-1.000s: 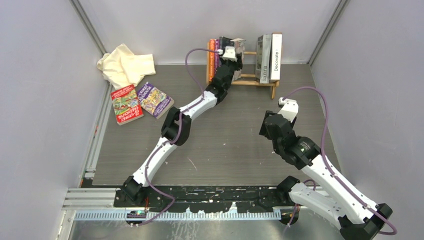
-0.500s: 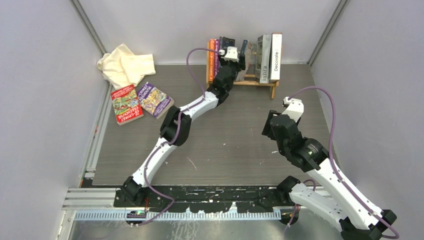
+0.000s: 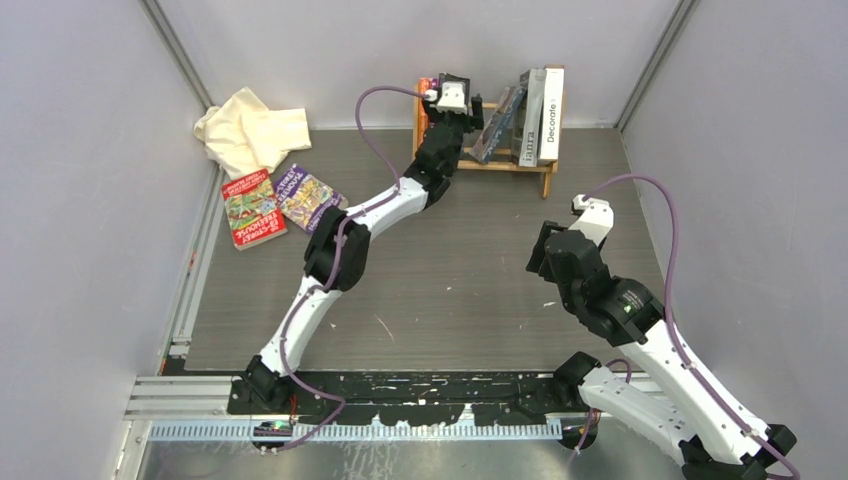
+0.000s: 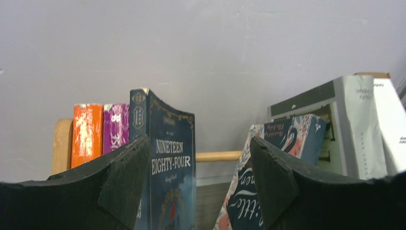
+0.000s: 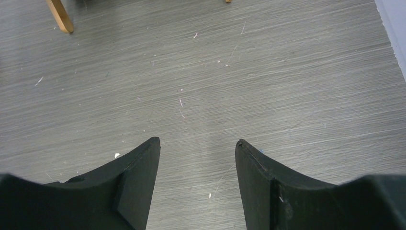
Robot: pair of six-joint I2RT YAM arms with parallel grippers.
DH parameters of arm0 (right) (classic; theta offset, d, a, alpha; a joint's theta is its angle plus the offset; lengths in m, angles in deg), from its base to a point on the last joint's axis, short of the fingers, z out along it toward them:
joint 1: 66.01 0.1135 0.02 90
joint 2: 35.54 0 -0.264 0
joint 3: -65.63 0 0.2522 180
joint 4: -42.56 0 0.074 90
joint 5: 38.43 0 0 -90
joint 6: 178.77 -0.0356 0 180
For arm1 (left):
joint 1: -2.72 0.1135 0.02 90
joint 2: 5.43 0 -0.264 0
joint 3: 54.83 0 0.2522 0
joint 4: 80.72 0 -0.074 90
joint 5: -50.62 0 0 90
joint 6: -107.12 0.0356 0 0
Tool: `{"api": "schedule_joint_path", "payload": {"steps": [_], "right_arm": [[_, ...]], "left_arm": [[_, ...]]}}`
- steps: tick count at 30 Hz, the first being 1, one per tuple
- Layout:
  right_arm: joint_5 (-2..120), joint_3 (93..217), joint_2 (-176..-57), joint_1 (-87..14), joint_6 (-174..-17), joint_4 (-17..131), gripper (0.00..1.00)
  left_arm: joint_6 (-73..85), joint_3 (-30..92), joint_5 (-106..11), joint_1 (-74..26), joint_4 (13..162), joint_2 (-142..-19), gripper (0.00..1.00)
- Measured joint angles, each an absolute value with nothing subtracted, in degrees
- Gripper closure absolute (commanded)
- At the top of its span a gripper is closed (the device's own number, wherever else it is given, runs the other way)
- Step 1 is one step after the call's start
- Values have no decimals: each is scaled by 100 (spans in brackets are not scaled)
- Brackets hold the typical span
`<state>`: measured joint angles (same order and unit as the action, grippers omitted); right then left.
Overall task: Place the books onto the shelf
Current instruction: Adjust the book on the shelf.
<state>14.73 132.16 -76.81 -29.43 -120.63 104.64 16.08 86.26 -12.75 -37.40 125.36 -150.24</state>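
The two books (image 3: 253,212) lying mid-left look thick, solid: pinch near the spine. Left gripper (image 4: 199,142) and right gripper (image 5: 197,141) gape, empty.

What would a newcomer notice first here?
The left arm stretched across the table to the shelf at the back wall, its hand open in front of a dark blue book. A floral book leans diagonally across the gap against the grey books. Two colourful books lie flat at the table's left, beside a cream cloth.
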Motion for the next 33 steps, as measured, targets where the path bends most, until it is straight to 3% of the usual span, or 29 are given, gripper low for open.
{"api": "schedule_joint_path", "payload": {"steps": [12, 18, 26, 33], "right_arm": [[1467, 13842, -8538, -2943, -12002, 10180, 34], [1491, 14554, -9745, -2956, -11853, 9703, 31], [1650, 16056, -11377, -3179, -11687, 9290, 15], [1744, 17271, -13202, -3358, -11600, 8969, 15]], "left_arm": [[1615, 6811, -781, -3801, 12678, -13820, 21], [1718, 5163, 194, -4162, 12485, -11971, 18], [122, 3378, 867, -4876, 10184, -8668, 17], [-966, 1985, 1057, -4833, 8757, -6898, 17]]}}
